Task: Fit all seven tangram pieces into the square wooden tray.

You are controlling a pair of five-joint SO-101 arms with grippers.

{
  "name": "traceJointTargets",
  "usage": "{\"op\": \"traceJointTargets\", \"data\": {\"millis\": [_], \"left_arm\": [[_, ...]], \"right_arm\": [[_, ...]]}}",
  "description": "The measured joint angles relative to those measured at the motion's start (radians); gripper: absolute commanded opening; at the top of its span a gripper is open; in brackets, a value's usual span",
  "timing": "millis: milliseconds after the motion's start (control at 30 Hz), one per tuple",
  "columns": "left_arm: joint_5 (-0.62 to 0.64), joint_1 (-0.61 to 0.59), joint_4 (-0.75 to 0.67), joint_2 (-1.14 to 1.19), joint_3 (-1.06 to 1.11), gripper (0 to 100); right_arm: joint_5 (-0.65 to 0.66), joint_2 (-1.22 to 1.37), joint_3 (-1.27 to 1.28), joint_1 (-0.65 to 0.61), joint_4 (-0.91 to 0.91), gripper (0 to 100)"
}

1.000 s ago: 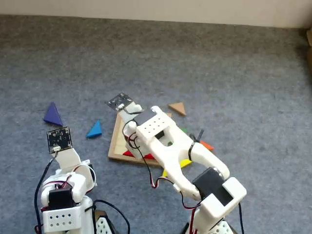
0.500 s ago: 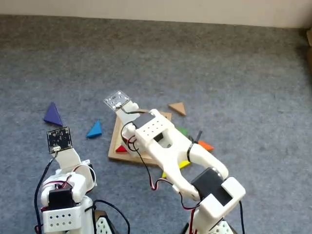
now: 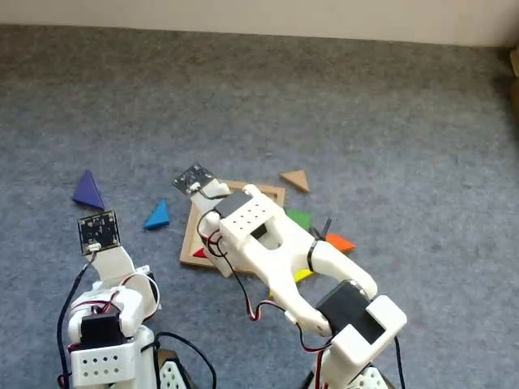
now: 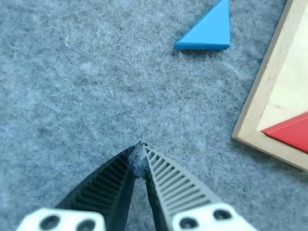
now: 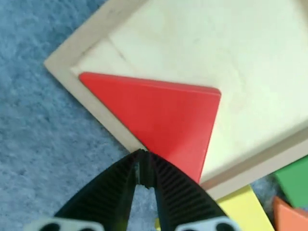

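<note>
The square wooden tray (image 5: 91, 30) holds a large red triangle (image 5: 159, 113) pushed into one corner. My right gripper (image 5: 143, 155) is shut, its tips at the red triangle's edge over the tray rim. In the high view the right arm (image 3: 268, 243) lies across the tray (image 3: 272, 192). Around the tray lie a blue triangle (image 3: 158, 215), a purple triangle (image 3: 87, 190), a brown triangle (image 3: 295, 180), a green piece (image 3: 298, 217), an orange piece (image 3: 340, 241) and a yellow piece (image 3: 302, 275). My left gripper (image 4: 140, 147) is shut and empty over the carpet, short of the blue triangle (image 4: 209, 31).
Everything rests on grey carpet (image 3: 389, 121). The left arm's base (image 3: 105, 324) stands at the near left, apart from the tray's rim (image 4: 262, 96). A pale wall edge runs along the far side.
The right arm has barely moved and is still over the tray. More of the green piece is uncovered. The left arm has kept still.
</note>
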Motion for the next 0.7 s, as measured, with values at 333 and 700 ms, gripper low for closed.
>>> {"op": "traceJointTargets", "data": {"millis": [333,700], "left_arm": [[0.000,0.000,0.000,0.000,0.000,1],[0.000,0.000,0.000,0.000,0.000,1]], "right_arm": [[0.002,-0.041,0.002,0.020,0.038,0.5],[-0.164,-0.419,0.087,0.213,0.040,1.1]]}}
